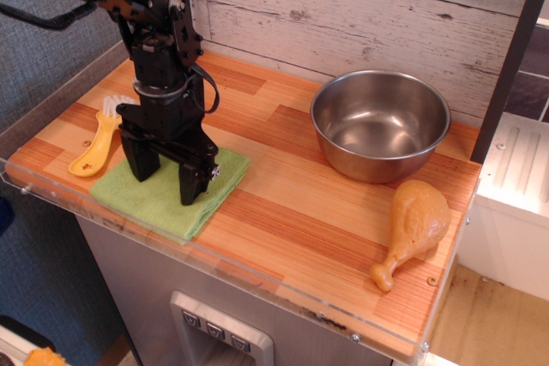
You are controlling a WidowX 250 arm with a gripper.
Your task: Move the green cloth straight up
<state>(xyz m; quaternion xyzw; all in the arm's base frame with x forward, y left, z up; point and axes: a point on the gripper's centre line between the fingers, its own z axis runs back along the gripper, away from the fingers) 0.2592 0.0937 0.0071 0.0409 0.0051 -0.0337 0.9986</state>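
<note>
The green cloth [147,203] lies flat at the front left of the wooden counter, close to the front edge. My black gripper [168,181] points straight down over the cloth's middle. Its two fingers [190,186] are spread apart and their tips reach down to the fabric. Nothing is held between them. The gripper hides the middle of the cloth.
A yellow brush [96,145] lies just left of the cloth. A steel bowl [379,126] stands at the back right. A toy chicken drumstick [412,228] lies at the front right. A whitewashed plank wall [343,6] runs behind the counter.
</note>
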